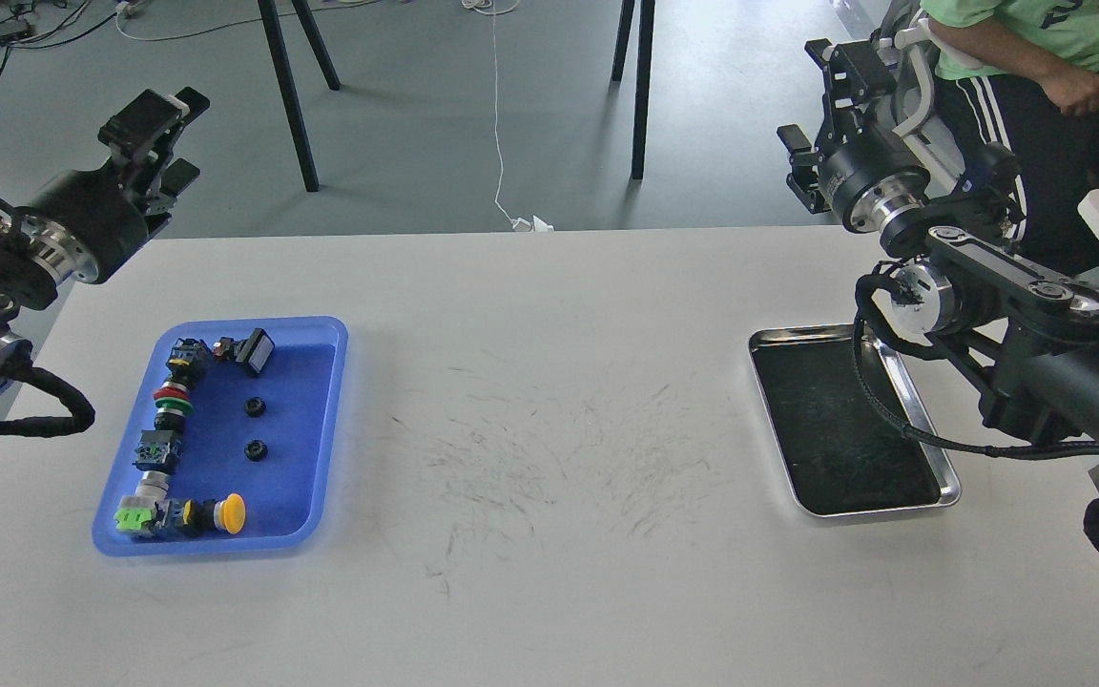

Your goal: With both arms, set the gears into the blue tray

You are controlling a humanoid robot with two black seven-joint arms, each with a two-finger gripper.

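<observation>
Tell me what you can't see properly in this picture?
Head view only:
- Gears in the blue tray: too small to see teeth.
- Left pincer, right pincer: dark, angled away, so fine detail is unclear.
- Seated person: cut off by the top edge.

Two black arms (pixel 1065 367) with thick cylindrical links and polished silver joint rings. Black braided cables looping beside each. Blocky black left hand (pixel 154 134) and right hand (pixel 840 105), angular fingers; round silver-faced joint with bolts on right.
</observation>
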